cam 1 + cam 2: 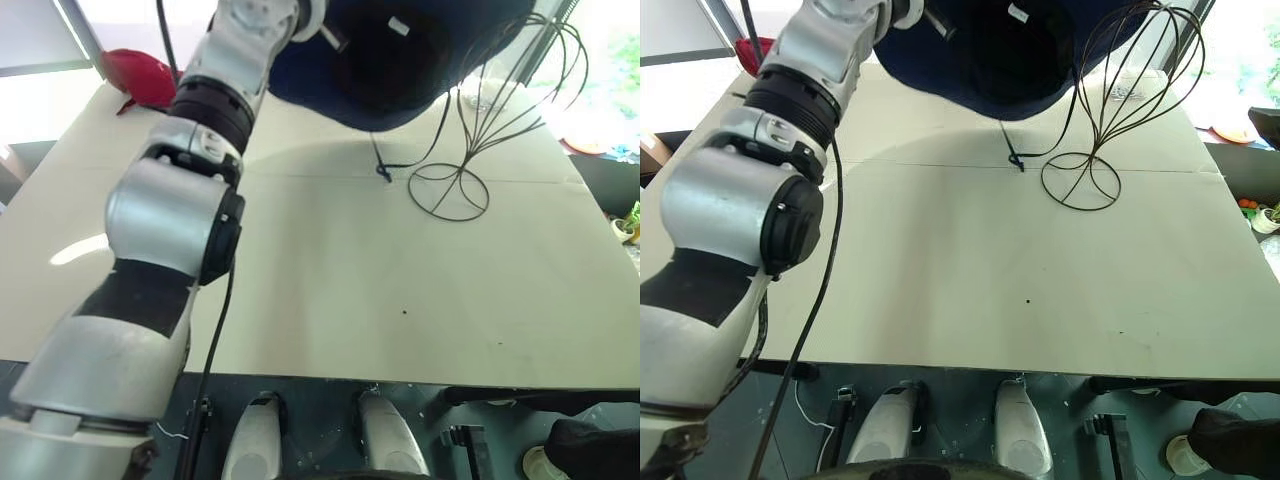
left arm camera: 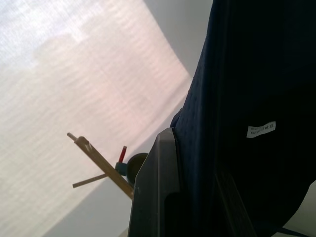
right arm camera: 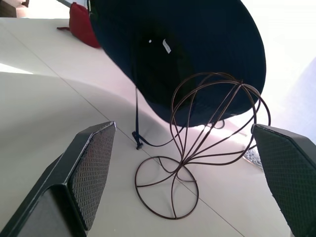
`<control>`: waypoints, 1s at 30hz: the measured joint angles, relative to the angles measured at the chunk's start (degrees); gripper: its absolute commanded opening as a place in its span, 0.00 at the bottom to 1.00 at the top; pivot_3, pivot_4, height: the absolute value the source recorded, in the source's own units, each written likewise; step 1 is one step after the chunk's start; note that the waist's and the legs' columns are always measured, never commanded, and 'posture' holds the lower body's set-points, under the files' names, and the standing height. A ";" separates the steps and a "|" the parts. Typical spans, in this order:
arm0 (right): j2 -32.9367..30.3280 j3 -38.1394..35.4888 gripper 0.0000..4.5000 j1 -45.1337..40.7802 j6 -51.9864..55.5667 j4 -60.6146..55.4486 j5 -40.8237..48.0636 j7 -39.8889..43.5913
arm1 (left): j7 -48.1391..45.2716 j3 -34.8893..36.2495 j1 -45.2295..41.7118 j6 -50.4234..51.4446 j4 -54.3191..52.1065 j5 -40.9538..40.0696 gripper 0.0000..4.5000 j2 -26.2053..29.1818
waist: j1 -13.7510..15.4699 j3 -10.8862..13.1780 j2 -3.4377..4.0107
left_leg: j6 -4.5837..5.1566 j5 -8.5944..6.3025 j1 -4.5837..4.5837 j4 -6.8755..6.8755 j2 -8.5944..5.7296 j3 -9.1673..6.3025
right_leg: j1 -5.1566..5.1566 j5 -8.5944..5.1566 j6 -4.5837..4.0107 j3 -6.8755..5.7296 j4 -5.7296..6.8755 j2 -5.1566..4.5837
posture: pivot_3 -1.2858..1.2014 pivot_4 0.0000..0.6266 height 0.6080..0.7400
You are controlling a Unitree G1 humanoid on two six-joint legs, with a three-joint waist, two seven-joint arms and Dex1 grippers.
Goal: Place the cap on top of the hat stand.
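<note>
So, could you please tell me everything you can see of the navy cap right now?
The cap is a large navy fabric sun hat with a wide floppy brim and a rounded crown, a small white label inside. It hangs off the table, opening facing me and the stand, brim pinched in the left claw, beside and partly over the hat stand. Its dark chin cord trails to the table.

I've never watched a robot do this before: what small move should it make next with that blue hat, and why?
Probably carry the cap a little further over the stand, then lower it. The left gripper is shut on the brim, and the cap hangs tilted in the air beside and above the stand's wire head, its open side toward it, not yet on it.
</note>
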 measured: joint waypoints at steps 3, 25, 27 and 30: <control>-0.01 -0.12 1.00 0.04 0.03 0.00 0.04 0.07 | 1.15 1.07 -0.61 0.61 1.35 -0.12 0.02 -1.35 | -0.13 0.00 0.00 | 0.00 0.00 0.04 -0.01 0.00 0.00 | 0.00 0.00 -0.01 0.00 0.03 0.01 | 0.52 0.24 0.99; 0.01 -2.64 1.00 0.58 1.45 -2.14 1.14 -1.55 | 4.39 9.53 -6.76 2.20 3.78 -3.19 0.02 -7.80 | -0.18 0.01 -0.01 | -0.02 0.01 0.14 -0.25 -0.01 0.00 | -0.01 -0.04 0.05 0.00 0.00 0.00 | 0.52 0.24 0.99; 0.08 -2.74 1.00 0.65 1.56 -2.15 1.17 -1.64 | 2.98 9.17 -6.75 -0.16 3.78 -3.07 0.02 -8.61 | -0.15 0.01 -0.02 | -0.02 0.01 0.13 -0.24 -0.02 0.00 | -0.01 -0.03 0.05 0.00 0.00 0.00 | 0.52 0.24 0.99; 0.09 -2.74 1.00 0.60 1.66 -2.15 1.57 -2.10 | 1.54 7.29 -6.74 -5.52 3.26 -1.77 0.02 -9.99 | -0.06 0.01 -0.02 | -0.03 0.02 0.12 -0.23 -0.02 0.01 | -0.01 -0.03 0.04 0.01 -0.01 -0.01 | 0.52 0.24 0.99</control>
